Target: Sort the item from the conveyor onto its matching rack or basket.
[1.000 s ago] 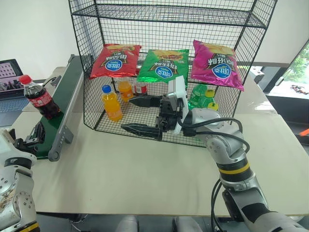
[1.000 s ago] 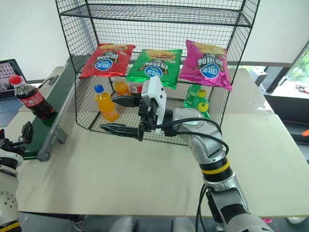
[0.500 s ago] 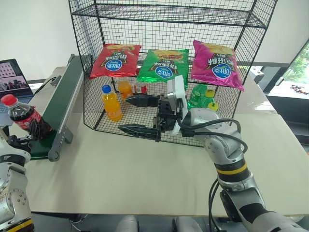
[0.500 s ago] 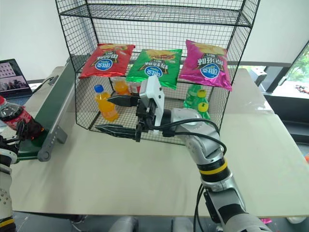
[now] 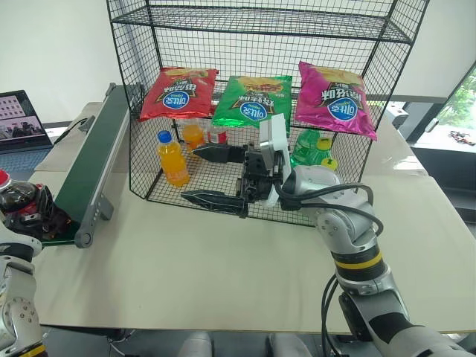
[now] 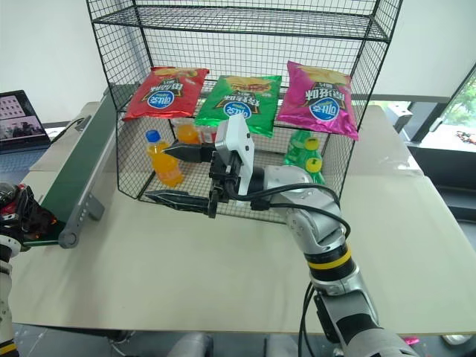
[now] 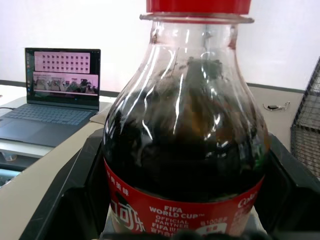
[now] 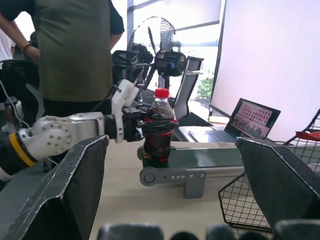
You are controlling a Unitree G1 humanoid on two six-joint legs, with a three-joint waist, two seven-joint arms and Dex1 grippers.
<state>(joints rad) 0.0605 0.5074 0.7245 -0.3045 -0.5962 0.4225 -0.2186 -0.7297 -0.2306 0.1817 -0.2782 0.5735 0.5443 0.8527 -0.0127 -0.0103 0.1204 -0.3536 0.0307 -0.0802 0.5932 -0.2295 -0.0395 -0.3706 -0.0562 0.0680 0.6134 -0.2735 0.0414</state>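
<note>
The left gripper (image 8: 141, 126) is clamped on the small clear plastic cola bottle (image 8: 158, 131): dark brown drink, red cap, red label with white script, upright at the near end of the long dark green belt conveyor (image 5: 93, 160). The right gripper (image 5: 212, 177), fingers spread wide and empty, hovers before the tall black wire-grid rack (image 5: 268, 30).

The cola bottle (image 8: 159, 131), dark drink under a red cap and red label, stands upright, clamped between the left gripper's (image 8: 142, 127) fingers. It sits over the near end of the green-belted conveyor (image 5: 93, 160), left of the black wire rack (image 5: 260, 89).
</note>
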